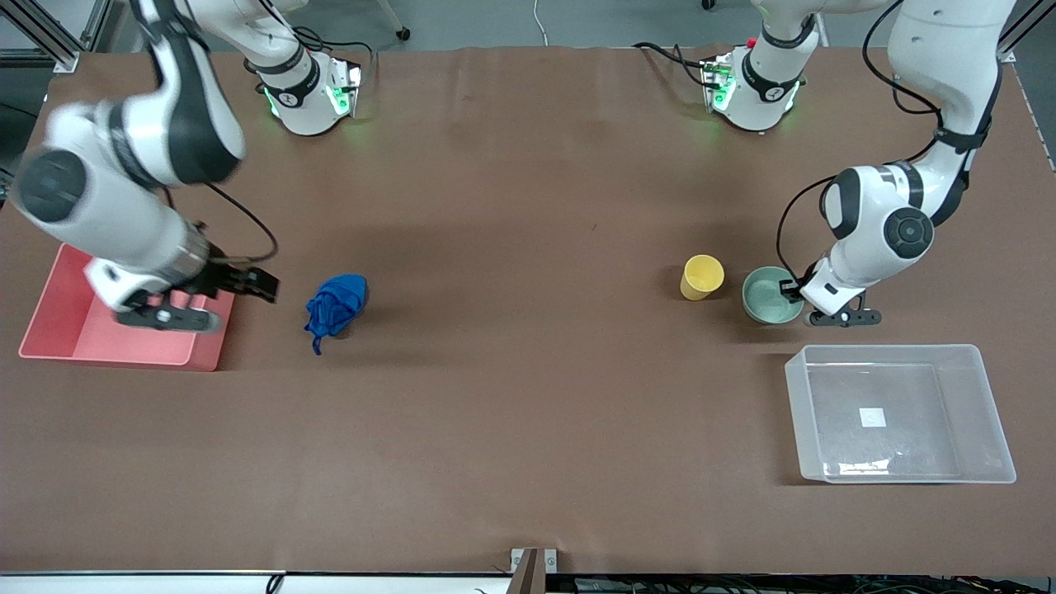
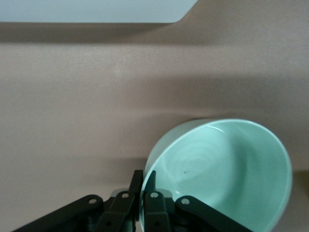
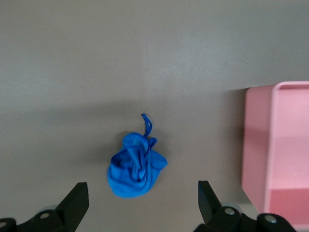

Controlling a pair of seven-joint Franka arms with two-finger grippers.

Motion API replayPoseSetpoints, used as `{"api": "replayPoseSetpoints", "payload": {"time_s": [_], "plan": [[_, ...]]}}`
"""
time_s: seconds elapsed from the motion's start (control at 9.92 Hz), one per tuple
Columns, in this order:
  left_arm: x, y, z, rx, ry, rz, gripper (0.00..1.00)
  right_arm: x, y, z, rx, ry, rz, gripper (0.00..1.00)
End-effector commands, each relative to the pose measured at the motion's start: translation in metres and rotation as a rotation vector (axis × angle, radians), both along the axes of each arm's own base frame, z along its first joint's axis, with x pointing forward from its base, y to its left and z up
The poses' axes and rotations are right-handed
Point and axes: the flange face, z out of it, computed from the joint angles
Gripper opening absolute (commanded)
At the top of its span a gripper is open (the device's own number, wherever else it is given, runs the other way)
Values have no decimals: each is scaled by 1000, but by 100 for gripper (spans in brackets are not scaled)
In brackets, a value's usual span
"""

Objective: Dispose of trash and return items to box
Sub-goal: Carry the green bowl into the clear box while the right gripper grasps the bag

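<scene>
Left gripper (image 1: 799, 290) is pinched on the rim of the mint-green bowl (image 1: 769, 295), one finger inside the wall and one outside. That bowl sits on the brown table (image 1: 528, 429), with the yellow cup (image 1: 702, 276) just beside it toward the right arm's end and the clear box (image 1: 899, 412) close by, nearer the front camera. Right gripper (image 1: 239, 285) hangs with jaws spread wide between the pink bin (image 1: 58, 322) and the blue trash wad (image 1: 335, 307), gripping nothing.

Brown-covered table (image 1: 528, 429), grey floor (image 1: 495, 21) above it, perhaps metal framing at corners
</scene>
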Motion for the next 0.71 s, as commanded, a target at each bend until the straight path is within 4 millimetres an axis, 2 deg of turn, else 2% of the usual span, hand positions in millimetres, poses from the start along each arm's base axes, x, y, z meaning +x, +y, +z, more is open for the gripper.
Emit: {"api": "replayPoseSetpoints", "payload": {"time_s": [0.0,0.1,0.2,0.4,0.5,0.61], "plan": [[-3,1,49,-2,5,-10,0,-24,7,-70,-11,-9,22,100],[13,0,67,-1,-21,-4,0,-33,14,-102,-13,-19,37,100],[40,5,83,0,-71,1,0,-39,13,-132,-13,-42,41,100],[104,22,107,14,-145,25,0,-43,15,-170,-17,-50,40,100],[133,23,111,18,-158,27,0,-43,14,-176,-14,-68,37,88],[159,39,114,19,-181,56,0,-44,10,-181,-13,-80,30,55]]}}
